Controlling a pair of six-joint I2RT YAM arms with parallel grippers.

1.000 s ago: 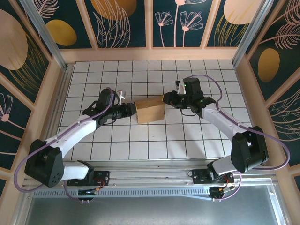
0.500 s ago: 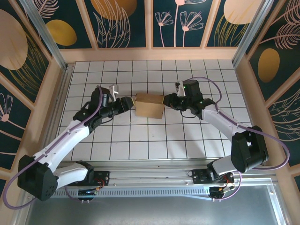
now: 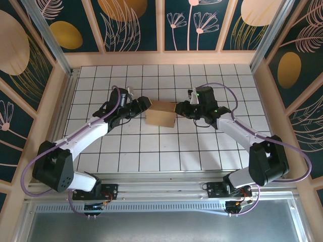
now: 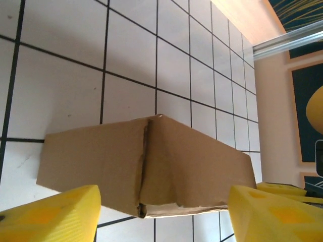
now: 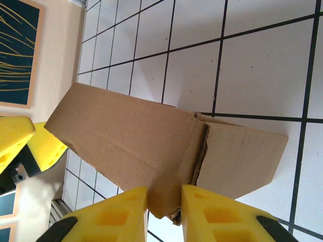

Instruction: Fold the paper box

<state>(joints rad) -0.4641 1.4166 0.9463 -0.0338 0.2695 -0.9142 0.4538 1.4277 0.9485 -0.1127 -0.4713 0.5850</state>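
On the white tiled table, the left gripper hangs just beside the left end of the paper box, its fingers spread wide. The box lies mid-table between both arms. The right gripper is pinched on the box's right edge. The wooden walls stand well apart.

The paper box sits on the table, just above the centre of the top view. The left gripper is at the box's upper left corner, fingers spread wide with the box ahead between them. The right gripper is at the box's right edge, pinching a wall there. Both arms reach in from the frame's bottom.
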